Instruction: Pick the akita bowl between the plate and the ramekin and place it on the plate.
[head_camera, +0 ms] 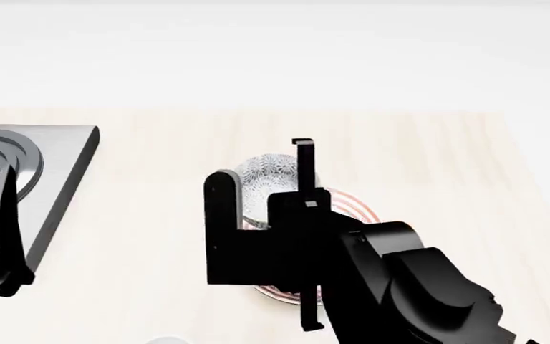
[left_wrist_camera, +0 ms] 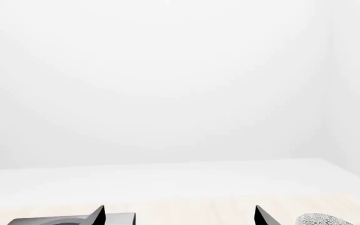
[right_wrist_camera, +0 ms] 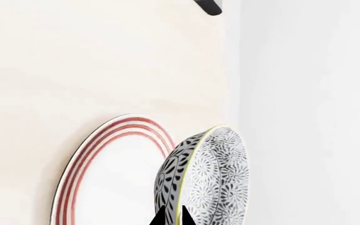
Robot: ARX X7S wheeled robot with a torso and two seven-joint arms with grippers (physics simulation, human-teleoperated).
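In the head view the right gripper (head_camera: 299,168) stood over the flat round white plate with thin red rings (head_camera: 344,206), its black arm covering most of that plate. The small round grey-and-white speckled akita bowl (head_camera: 267,174) sat between the fingers, over the plate's far-left part. The right wrist view showed a dark fingertip on each side of the bowl's (right_wrist_camera: 211,173) rim, so the fingers were closed on the bowl wall. There the bowl hung close above the plate (right_wrist_camera: 114,173); whether it touched the plate could not be told, since the lower edge was cut off.

The left gripper (left_wrist_camera: 180,216) showed in its own wrist view only as two dark fingertips set well apart with nothing between them, so it was spread wide. Beside one tip lay a speckled rim, the same akita bowl (left_wrist_camera: 320,219), mostly cropped. A grey metal block with ringed grooves (head_camera: 29,172) lay on the pale wooden table (head_camera: 428,158), partly hidden by the left arm. The ramekin was not clearly visible.
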